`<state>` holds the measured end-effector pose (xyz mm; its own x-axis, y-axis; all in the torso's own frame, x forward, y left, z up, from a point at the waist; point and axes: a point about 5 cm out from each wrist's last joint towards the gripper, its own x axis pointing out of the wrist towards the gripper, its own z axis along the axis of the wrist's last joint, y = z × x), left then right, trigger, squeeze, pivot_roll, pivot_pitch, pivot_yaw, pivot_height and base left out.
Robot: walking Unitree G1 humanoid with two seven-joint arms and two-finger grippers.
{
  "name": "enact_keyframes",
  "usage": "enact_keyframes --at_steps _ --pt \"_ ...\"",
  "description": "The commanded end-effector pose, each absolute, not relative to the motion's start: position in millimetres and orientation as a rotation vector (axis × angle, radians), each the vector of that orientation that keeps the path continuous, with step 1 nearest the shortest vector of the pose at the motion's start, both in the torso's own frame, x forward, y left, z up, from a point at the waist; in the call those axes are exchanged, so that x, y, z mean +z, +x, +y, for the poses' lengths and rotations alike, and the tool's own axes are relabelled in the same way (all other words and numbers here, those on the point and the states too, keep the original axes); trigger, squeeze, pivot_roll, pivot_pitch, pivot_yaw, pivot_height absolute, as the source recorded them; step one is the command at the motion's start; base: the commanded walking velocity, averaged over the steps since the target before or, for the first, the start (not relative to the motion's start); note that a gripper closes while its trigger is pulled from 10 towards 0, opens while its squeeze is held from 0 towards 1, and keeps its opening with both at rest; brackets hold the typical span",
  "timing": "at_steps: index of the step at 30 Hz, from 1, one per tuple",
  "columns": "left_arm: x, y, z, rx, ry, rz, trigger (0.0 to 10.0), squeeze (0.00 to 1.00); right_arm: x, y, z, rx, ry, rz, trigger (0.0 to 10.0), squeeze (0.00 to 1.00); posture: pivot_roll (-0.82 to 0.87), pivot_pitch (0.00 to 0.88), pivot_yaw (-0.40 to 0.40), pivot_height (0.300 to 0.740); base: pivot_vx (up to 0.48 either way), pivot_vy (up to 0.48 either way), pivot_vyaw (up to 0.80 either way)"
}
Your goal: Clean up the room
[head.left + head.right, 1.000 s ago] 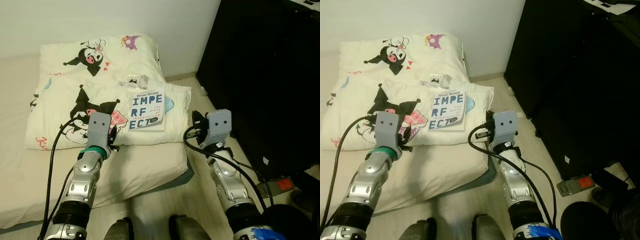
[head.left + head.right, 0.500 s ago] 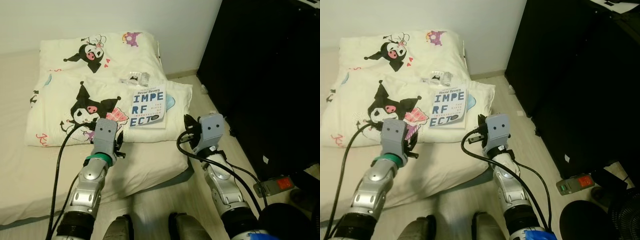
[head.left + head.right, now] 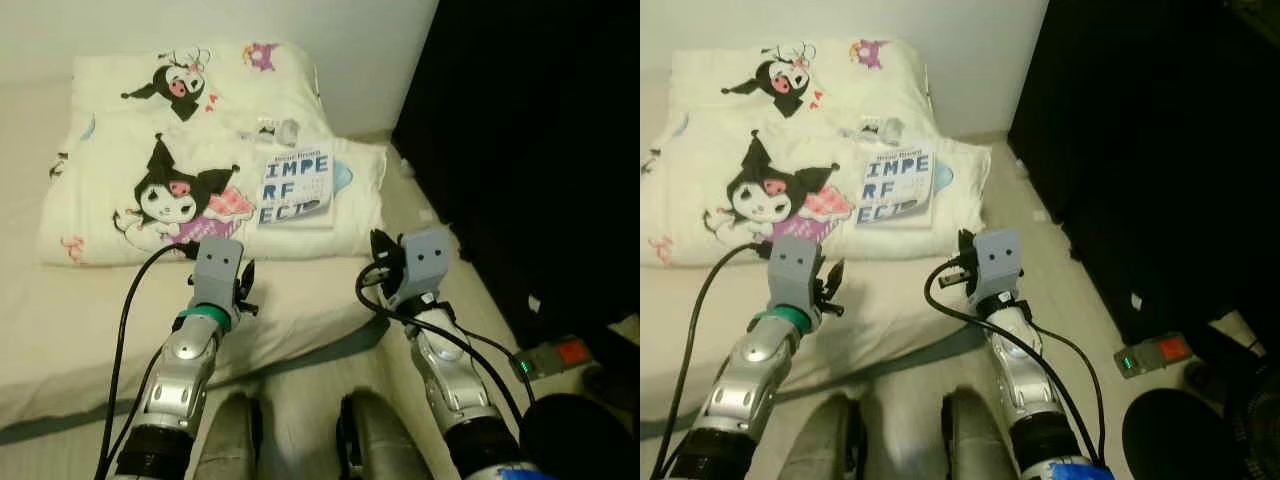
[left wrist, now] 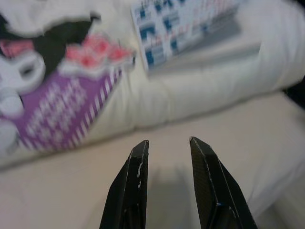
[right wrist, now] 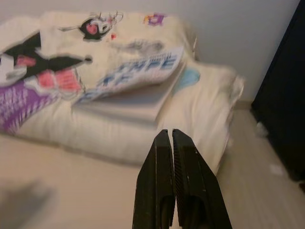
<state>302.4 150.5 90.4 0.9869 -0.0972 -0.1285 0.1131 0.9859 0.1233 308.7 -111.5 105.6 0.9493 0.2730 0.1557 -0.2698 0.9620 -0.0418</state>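
Note:
A white book (image 3: 296, 188) with big blue letters lies on a folded cream quilt (image 3: 150, 150) printed with cartoon figures, at the head of a low mattress (image 3: 80, 300). A small crumpled wrapper (image 3: 277, 127) lies just beyond the book. My left gripper (image 4: 167, 141) is open and hovers over the bare mattress, short of the quilt and left of the book (image 4: 181, 24). My right gripper (image 5: 169, 131) is shut with nothing in it. It points at the book (image 5: 138, 78) from beside the mattress corner.
A tall black cabinet (image 3: 540, 150) stands along the right, leaving a narrow strip of pale floor (image 3: 420, 210) beside the mattress. A grey device with a red label (image 3: 548, 355) and a round black object (image 3: 580, 440) lie at the lower right. The wall is behind the quilt.
The whole picture has shifted and blurred slightly, so the camera moved. Both arms sit lower and nearer my body. The book and wrapper lie where they were.

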Motion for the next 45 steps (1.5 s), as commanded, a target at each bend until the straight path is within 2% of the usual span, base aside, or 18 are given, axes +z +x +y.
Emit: enact_keyframes --at_steps 1,24,27,29,32,35,38,39,40,45 --pt "85.2 298.8 148.2 -0.118 0.127 0.15 10.0 0.0 98.3 305.4 -114.0 0.267 -0.013 -0.127 10.0 0.0 -0.06 0.154 0.017 0.6 0.0 0.0 0.0" --pt "90.4 303.9 147.0 -0.126 0.13 0.141 10.0 0.0 97.6 304.3 -115.9 0.262 -0.009 -0.124 10.0 0.0 -0.07 0.146 0.029 0.52 0.0 0.0 0.0" --pt "101.6 309.3 150.9 -0.098 0.103 0.106 10.0 0.0 100.7 303.5 -115.3 0.276 -0.001 -0.138 10.0 0.0 -0.07 0.146 0.03 0.51 0.0 0.0 0.0" --pt "136.5 322.9 164.0 -0.036 0.074 -0.022 10.0 0.0 108.8 302.6 -112.3 0.313 0.0 -0.169 10.0 0.0 -0.08 0.15 0.028 0.51 0.0 0.0 0.0" --pt "180.9 331.5 174.4 -0.019 0.119 -0.188 10.0 0.0 116.9 301.9 -108.8 0.346 0.0 -0.198 10.0 0.0 -0.08 0.154 0.027 0.51 0.0 0.0 0.0" --pt "207.4 334.0 170.4 -0.049 0.169 -0.287 10.0 0.0 120.6 301.9 -108.0 0.352 0.005 -0.209 10.0 0.0 -0.08 0.154 0.027 0.51 0.0 0.0 0.0" --pt "210.7 334.4 159.2 -0.091 0.202 -0.302 10.0 0.0 121.8 302.1 -107.4 0.353 0.008 -0.212 10.0 0.0 -0.08 0.155 0.025 0.51 0.0 0.0 0.0" --pt "207.0 334.4 149.6 -0.122 0.29 -0.305 10.0 0.0 122.4 302.3 -106.9 0.355 0.01 -0.214 10.0 0.0 -0.08 0.157 0.028 0.51 0.0 0.0 0.0" --pt "207.0 334.4 149.6 -0.122 0.29 -0.305 10.0 0.0 122.4 302.3 -106.9 0.355 0.01 -0.214 10.0 0.0 -0.08 0.157 0.028 0.51 0.0 0.0 0.0" --pt "184.9 332.7 129.0 -0.196 0.606 -0.331 10.0 0.0 122.8 301.2 -106.2 0.357 0.024 -0.21 10.0 0.0 -0.07 0.163 0.027 0.51 0.0 0.0 0.0"
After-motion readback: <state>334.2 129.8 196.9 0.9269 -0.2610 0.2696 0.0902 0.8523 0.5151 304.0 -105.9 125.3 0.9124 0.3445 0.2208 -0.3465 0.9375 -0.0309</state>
